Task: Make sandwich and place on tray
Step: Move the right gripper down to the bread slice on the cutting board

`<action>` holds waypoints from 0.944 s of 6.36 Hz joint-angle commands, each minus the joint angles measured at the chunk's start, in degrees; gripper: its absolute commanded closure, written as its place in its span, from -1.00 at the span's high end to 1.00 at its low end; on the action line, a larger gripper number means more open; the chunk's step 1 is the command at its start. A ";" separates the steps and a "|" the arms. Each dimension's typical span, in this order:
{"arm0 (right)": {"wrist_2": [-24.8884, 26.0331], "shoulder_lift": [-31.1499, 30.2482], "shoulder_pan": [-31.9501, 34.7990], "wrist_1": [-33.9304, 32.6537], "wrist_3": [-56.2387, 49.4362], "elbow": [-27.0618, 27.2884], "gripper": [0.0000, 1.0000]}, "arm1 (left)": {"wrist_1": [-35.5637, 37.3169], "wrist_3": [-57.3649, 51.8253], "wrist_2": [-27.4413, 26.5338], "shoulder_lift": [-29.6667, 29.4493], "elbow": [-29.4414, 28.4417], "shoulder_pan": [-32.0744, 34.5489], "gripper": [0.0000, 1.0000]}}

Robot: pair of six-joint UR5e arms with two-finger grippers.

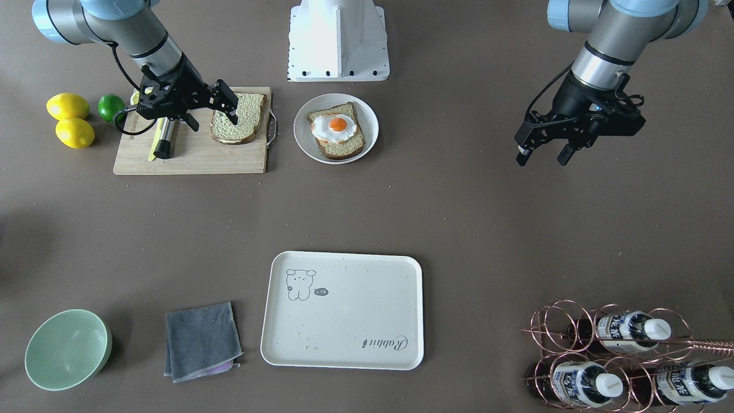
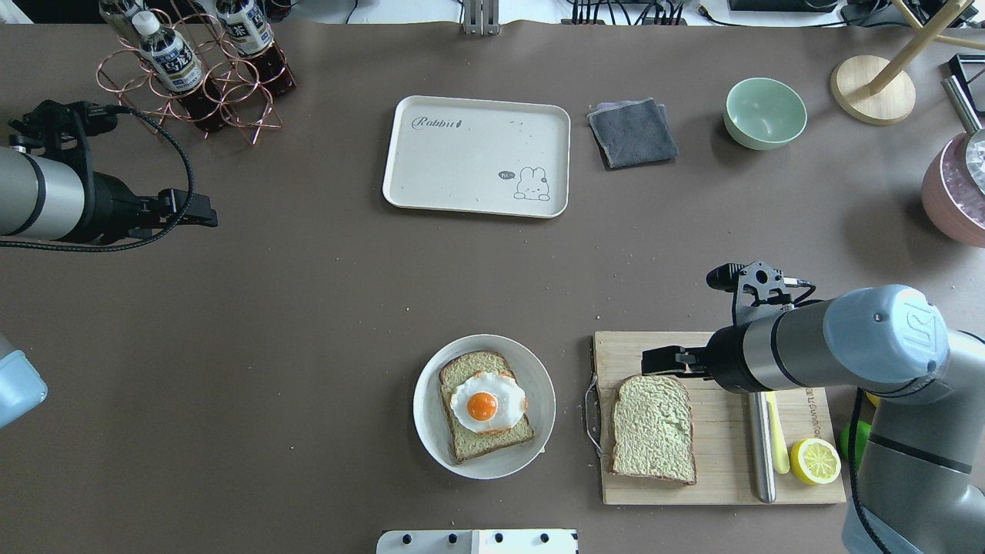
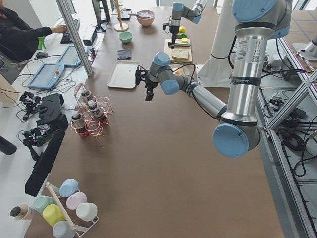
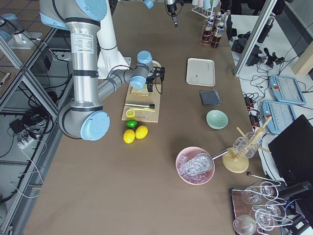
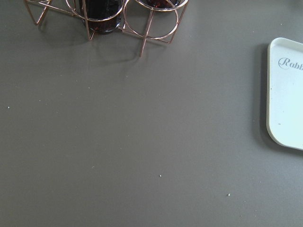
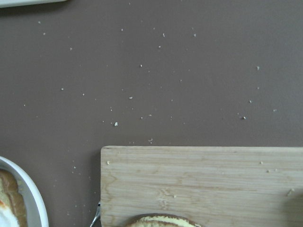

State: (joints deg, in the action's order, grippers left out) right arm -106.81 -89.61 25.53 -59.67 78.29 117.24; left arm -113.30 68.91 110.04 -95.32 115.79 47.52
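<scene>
While right end effector (image 1: 214, 122) hangs over bread slice (image 1: 243, 117) edge, tray (image 1: 344, 310) well apart

A brown matte tabletop (image 2: 308, 292) under even, soft light; aluminium frame posts (image 3: 77, 39) edge it, with what looks like grey tiled floor (image 3: 303, 22) beyond.

- In the overhead view, an egg (image 2: 487, 402) lies on a bread slice (image 2: 465, 368) on the plate (image 2: 431, 431), on the robot's side of the table (image 2: 308, 308).
- Just right of the plate, the cutting board (image 2: 723, 485) bears a second slice (image 2: 652, 427) and, apparently, a knife (image 2: 762, 454).
- The tray (image 2: 462, 161) sits on the far side, with a cloth (image 2: 632, 132) and then a bowl (image 2: 765, 113) to its right.
</scene>
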 commanded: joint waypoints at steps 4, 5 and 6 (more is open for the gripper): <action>7.49 -4.52 -8.21 5.09 2.66 -0.61 0.94 | 0.01 -0.18 0.00 -0.66 -0.83 -0.14 0.95; 8.19 -4.61 -8.73 5.09 2.57 -1.22 0.82 | 0.01 -0.18 0.00 -0.66 -0.74 -0.06 0.95; 9.16 -4.61 -9.26 5.09 2.66 -2.18 0.61 | 0.01 -0.18 0.00 -0.57 -0.92 -0.05 0.95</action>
State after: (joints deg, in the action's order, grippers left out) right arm -98.60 -94.17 16.86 -54.59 80.89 115.91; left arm -113.29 68.74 110.04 -95.96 114.98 47.43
